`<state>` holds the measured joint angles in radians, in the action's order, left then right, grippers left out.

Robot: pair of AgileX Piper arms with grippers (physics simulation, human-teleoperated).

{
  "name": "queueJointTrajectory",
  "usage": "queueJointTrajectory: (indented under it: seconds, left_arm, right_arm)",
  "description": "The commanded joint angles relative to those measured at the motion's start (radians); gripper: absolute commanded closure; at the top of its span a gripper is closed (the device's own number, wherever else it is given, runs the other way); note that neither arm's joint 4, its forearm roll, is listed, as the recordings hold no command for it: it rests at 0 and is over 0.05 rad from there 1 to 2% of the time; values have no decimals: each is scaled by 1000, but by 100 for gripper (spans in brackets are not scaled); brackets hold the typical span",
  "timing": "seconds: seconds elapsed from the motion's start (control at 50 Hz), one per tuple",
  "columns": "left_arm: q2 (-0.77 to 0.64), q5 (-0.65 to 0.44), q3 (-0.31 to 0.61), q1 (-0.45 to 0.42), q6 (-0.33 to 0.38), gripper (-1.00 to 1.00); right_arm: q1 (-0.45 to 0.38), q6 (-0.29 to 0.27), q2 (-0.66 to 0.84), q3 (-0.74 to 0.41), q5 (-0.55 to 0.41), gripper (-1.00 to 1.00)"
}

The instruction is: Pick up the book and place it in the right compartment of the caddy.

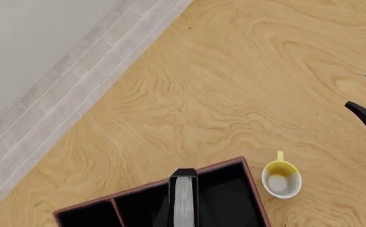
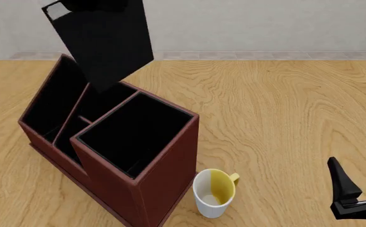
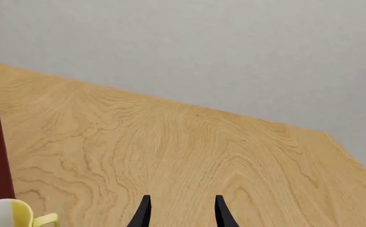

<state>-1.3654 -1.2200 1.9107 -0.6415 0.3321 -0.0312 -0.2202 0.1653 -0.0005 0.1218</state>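
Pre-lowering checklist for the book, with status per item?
1. Book off the table, held above the caddy: ok.
2. Book over the right compartment: not ok in the front view, where it hangs over the far slots; the left wrist view suggests closer alignment.
3. Book upright: not ok, tilted in the front view.
4. Right compartment free of objects: ok.
5. Mug outside the caddy, beside its near corner: ok.
6. Right gripper apart from the caddy, open, holding nothing: ok.

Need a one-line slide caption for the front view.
Book held tilted above the caddy, not yet in the right compartment; mug beside the caddy, right tool open and idle.
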Motion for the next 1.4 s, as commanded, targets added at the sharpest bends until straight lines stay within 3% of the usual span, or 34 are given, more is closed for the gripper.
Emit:
queueJointTrajectory:
  seconds: [0.02, 0.5, 0.54, 1.4]
  left_arm:
    - [-22, 0, -24, 26, 5, 100]
    - [-20, 0, -45, -12, -44, 100]
    - [-18, 0, -37, -31, -73, 100]
    - [8, 0, -139, -51, -61, 100]
  right_arm:
    - [2, -7, -1, 0, -4, -100]
    - [3, -16, 5, 0, 2, -100]
    - [2, -16, 6, 0, 4, -100]
    - [5, -33, 17, 0, 12, -100]
